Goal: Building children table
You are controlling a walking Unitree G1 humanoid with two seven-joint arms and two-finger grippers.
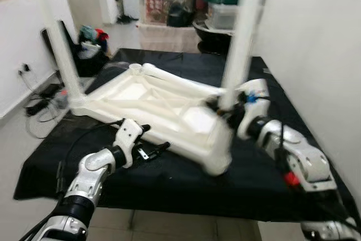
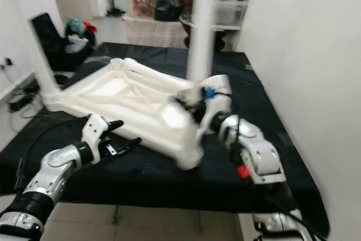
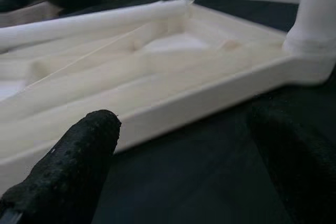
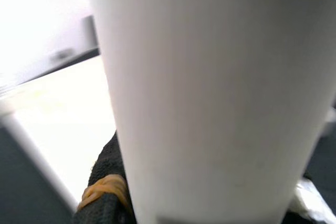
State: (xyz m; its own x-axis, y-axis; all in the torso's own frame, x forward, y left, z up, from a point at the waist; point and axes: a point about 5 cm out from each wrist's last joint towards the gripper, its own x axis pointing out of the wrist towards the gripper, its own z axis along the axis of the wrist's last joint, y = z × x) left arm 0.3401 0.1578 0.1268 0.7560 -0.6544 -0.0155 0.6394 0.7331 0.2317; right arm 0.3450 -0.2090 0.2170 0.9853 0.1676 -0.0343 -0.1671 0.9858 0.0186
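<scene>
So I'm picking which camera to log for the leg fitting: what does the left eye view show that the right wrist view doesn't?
Left eye view alone: the whole upturned white tabletop on the black cloth, a second upright leg, a third leg lying flat, and the open left gripper near the tabletop's edge. Right wrist view alone: an orange band on a black finger. Both: the right gripper at the base of the near leg.

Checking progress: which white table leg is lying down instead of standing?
The loose leg lying across the upturned tabletop; the other two stand upright at corners, one at the right gripper.
</scene>
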